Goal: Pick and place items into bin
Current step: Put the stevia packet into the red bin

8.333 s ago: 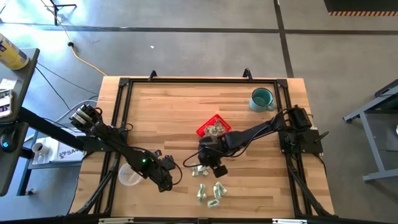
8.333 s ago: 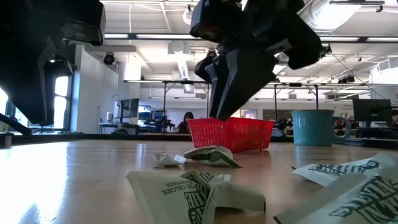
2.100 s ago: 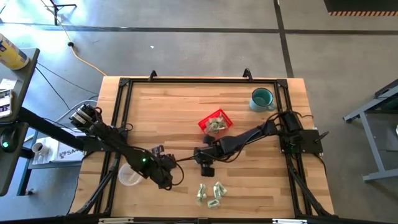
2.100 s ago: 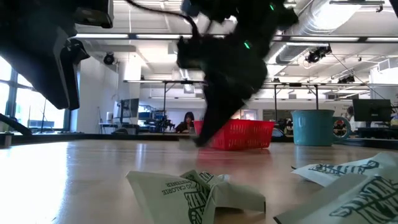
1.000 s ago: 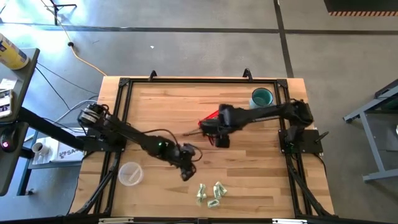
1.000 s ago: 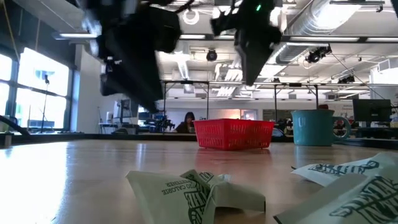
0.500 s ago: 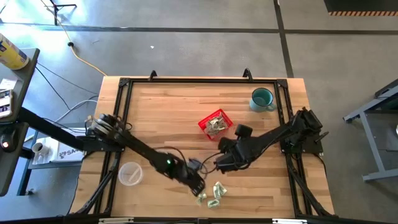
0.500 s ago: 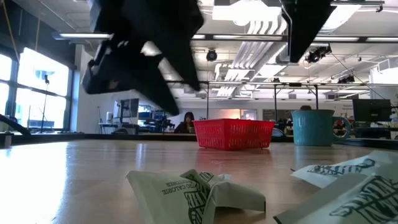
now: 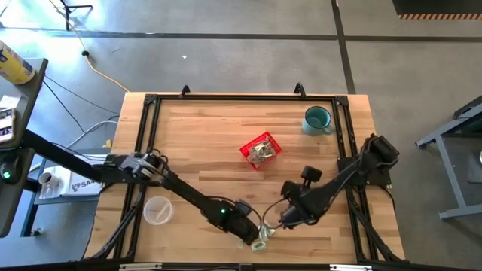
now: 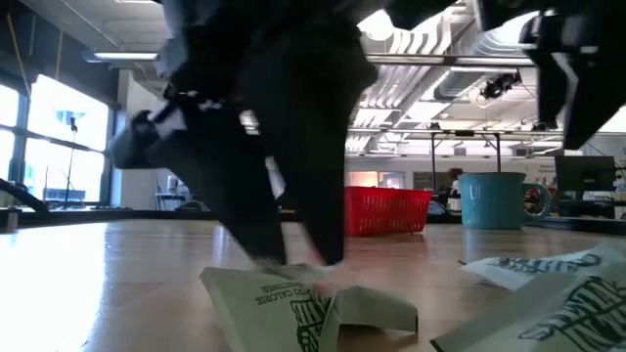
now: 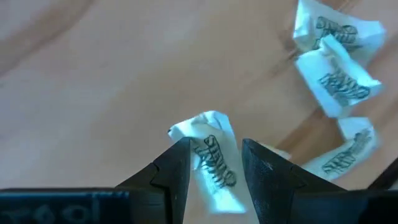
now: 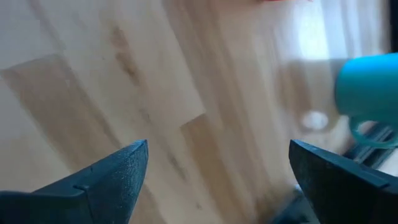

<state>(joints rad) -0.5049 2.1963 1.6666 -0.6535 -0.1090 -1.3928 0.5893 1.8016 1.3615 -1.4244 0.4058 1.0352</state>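
— Both arms have swung toward the near edge since half a second ago: the left gripper (image 9: pixel 252 233) has dropped onto the loose items, and the right gripper (image 9: pixel 286 217) has risen beside them.

— What does the left one have?

— Its fingers (image 11: pixel 177 165) stand parted around one wrapped item (image 11: pixel 214 155), one on each side, not yet clenched on it. Three more items (image 11: pixel 336 84) lie just beyond on the table (image 9: pixel 188 143).

— And the right?

— Spread wide, fingers (image 12: pixel 112 171) far apart, nothing between them, hanging over bare wood. The mug (image 12: pixel 367 84) shows past it.

— Where's the bin?

— The bin (image 9: pixel 260 150) sits mid-table with several items inside, well apart from both grippers. The cup (image 9: pixel 157 211) stands near the left arm.
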